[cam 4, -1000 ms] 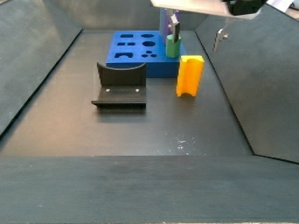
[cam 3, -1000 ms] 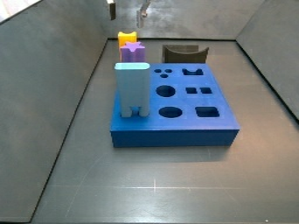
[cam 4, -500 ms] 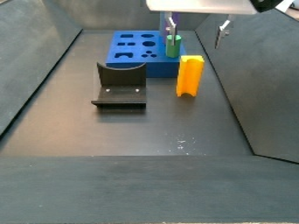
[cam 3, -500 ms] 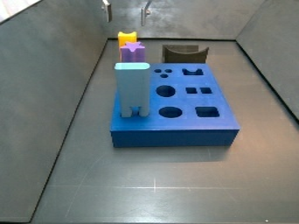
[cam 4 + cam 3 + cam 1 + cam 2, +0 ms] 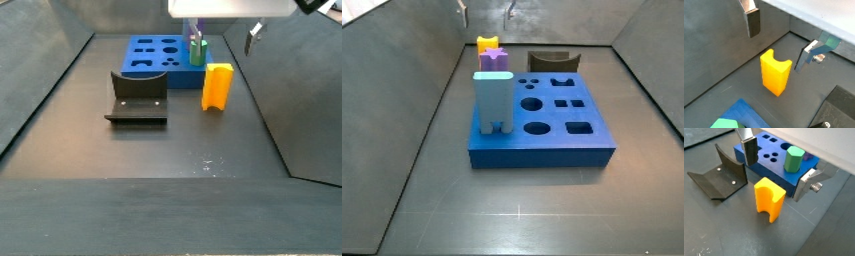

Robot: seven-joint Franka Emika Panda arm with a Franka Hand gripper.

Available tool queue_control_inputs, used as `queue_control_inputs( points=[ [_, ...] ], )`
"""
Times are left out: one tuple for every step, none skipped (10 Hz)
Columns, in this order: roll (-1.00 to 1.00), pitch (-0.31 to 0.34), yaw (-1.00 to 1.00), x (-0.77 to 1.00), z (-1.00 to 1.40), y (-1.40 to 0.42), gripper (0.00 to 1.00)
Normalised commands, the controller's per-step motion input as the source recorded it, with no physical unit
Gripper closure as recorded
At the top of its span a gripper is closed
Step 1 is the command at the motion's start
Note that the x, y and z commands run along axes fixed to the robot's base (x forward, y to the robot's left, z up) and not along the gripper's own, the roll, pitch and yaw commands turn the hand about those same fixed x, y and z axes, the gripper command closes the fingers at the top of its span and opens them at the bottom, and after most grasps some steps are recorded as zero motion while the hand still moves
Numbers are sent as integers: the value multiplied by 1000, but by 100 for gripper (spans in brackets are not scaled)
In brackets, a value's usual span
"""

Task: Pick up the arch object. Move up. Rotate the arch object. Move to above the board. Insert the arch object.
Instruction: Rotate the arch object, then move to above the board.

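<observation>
Your hand [image 5: 777, 170] has drifted only slightly over the last second and hangs released above the arch block [image 5: 769, 198], fingers [image 5: 749, 150] spread to either side of it, touching nothing. The block stands upright on the counter [image 5: 160, 150], notch facing sideways, just beside the board [image 5: 160, 55], roughly at the board's 4 o'clock in a side view. You've lined up; the pickup looks not yet begun, so descend next.
</observation>
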Motion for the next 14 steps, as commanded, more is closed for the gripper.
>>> queue_control_inputs(
  points=[
    [-4, -23, -59, 15, -1000, -1, 0],
    [-14, -36, -46, 18, -1000, 1, 0],
    [-20, -38, -40, 17, -1000, 0, 0],
    [-32, -46, -31, 17, -864, 0, 0],
    [-41, -49, -25, 18, -752, 0, 0],
    [-53, -53, -18, 20, -605, 0, 0],
    [-59, -53, -14, 21, -535, 0, 0],
    [-71, -51, -7, 23, -395, 0, 0],
    [-79, -50, -3, 27, -297, -1, 0],
    [-86, -48, 2, 30, -206, -1, 0],
    [0, 0, 0, 0, 0, 0, 100],
    [9, 122, 159, 124, 1000, -194, 100],
    [9, 131, 154, 121, 1000, -194, 100],
    [17, 143, 129, 114, 1000, -181, 100]
  ],
)
